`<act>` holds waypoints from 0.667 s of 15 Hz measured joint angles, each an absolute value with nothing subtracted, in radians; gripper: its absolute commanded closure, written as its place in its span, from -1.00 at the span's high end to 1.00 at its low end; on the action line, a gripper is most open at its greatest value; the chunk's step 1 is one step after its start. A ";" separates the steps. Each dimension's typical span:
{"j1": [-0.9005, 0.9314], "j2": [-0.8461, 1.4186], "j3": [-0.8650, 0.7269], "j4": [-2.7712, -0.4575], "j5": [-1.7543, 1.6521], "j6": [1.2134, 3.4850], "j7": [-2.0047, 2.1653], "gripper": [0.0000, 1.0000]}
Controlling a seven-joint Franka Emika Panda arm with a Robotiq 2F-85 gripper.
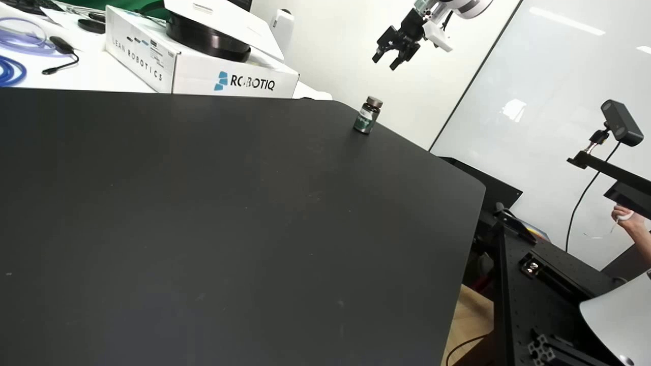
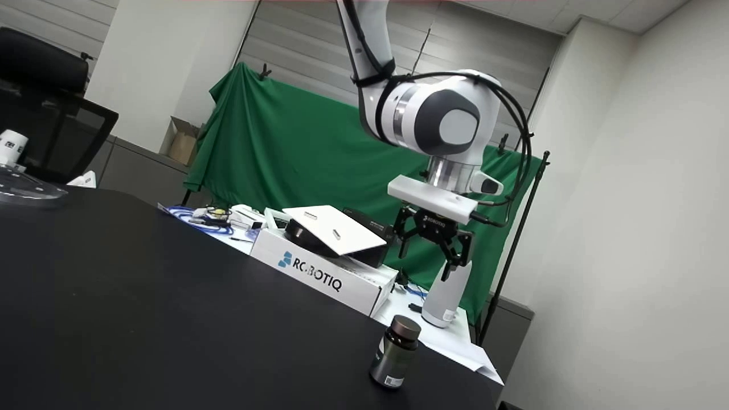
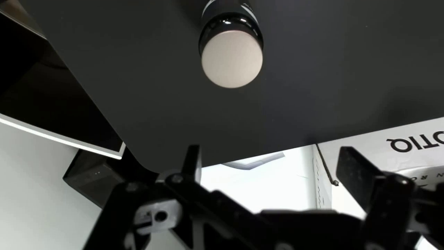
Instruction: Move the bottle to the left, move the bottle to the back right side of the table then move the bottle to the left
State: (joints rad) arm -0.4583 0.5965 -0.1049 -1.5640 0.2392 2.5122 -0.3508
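Your gripper (image 3: 270, 155) spans the bottom of the wrist view, fingers (image 3: 359, 177) spread wide, holding nothing. Well apart from them, at upper centre, the bottle (image 3: 231, 50) stands upright on the table (image 3: 347, 69); a white box (image 3: 411, 158) sits at right.

Table (image 1: 229, 203): smooth matt top w/ a few pale specks. Bottle (image 2: 393, 359): glossy body, glass vs plastic can't tell; its cap (image 3: 231, 59) looks satin-metallic. Gripper (image 2: 425, 263): mostly matt, metal or plastic unclear; above it a bare, shiny metal collar (image 2: 450, 173) & smooth plastic-look arm (image 2: 455, 125). Far side: smooth cardboard box (image 2: 319, 279), matt creased green cloth (image 2: 296, 154). Right, in an exterior view: glossy wht panel (image 1: 534, 76) w/ light glare, wood-look floor (image 1: 473, 310).
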 measured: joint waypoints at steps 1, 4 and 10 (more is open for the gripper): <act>-0.460 0.615 -0.109 -1.545 0.237 2.491 -0.332 1.00; -0.461 0.665 -0.127 -1.486 0.235 2.403 -0.283 1.00; -0.459 0.746 -0.159 -1.374 0.233 2.256 -0.151 1.00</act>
State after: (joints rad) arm -0.4585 0.7462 -0.1586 -1.3736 0.2330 2.2556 -0.1507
